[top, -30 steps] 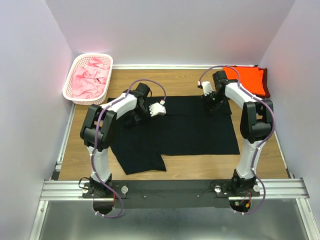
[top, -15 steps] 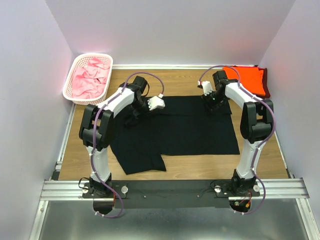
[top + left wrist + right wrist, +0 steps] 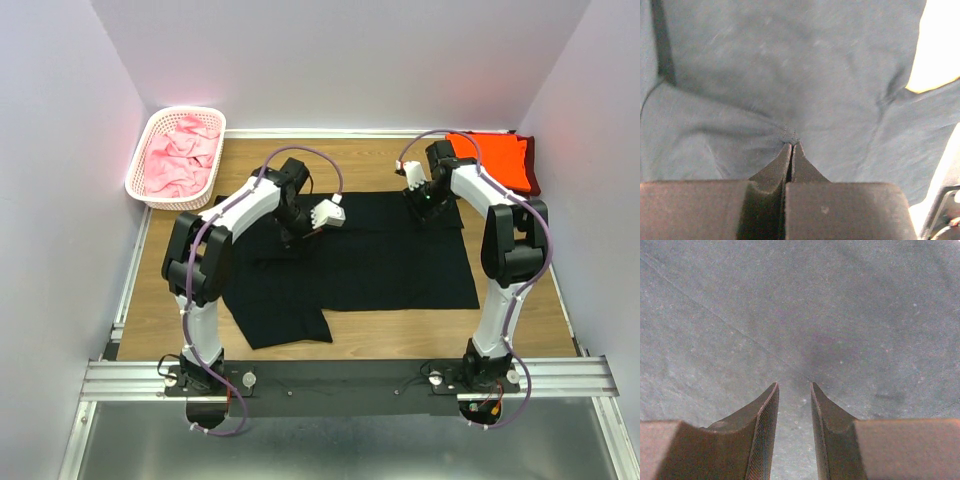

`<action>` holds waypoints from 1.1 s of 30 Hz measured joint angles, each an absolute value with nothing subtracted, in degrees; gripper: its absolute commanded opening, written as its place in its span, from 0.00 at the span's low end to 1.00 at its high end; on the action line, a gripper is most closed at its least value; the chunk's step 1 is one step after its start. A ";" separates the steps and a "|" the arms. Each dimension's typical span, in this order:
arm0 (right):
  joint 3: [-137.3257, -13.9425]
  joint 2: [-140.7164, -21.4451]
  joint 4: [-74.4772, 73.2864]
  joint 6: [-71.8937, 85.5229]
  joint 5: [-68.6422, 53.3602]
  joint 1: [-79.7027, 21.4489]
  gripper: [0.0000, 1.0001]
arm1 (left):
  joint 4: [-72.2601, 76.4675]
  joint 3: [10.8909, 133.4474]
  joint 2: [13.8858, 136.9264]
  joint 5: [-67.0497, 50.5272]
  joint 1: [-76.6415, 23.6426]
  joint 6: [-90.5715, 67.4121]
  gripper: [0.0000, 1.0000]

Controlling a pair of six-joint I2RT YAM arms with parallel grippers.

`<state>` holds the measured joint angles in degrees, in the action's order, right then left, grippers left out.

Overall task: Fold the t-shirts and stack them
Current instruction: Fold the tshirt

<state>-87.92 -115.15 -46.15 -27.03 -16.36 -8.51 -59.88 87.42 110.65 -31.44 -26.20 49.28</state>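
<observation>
One black t-shirt is lying under two grippers: the left gripper is pinching a pucker of it; the right gripper is hanging over it, narrowly parted.

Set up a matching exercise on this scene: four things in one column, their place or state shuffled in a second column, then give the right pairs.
Column one
1. black t-shirt
2. orange t-shirt
3. pink t-shirts
4. left hand

Column two
A. heaped in the white basket at the far left corner
B. shut, pinching a pucker of dark cloth
C. spread out in the middle of the table
D. lying at the far right corner

Pairs: 1-C, 2-D, 3-A, 4-B
</observation>
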 measured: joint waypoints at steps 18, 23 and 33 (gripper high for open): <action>-88.25 -115.02 -47.70 -26.48 -20.93 -8.80 0.39 | -61.93 83.42 103.07 -45.17 -22.24 47.00 0.38; -88.79 -114.04 -48.90 -24.18 -26.41 -14.09 0.40 | -61.12 77.84 99.90 -45.65 -5.02 47.51 0.44; -97.27 -118.48 -46.28 -15.51 -30.63 -35.97 0.42 | -56.40 66.76 97.12 -42.89 5.87 45.82 0.45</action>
<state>-97.27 -118.48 -46.28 -15.51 -30.63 -35.97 -56.40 66.76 97.12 -42.89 5.87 45.82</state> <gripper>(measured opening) 0.398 0.452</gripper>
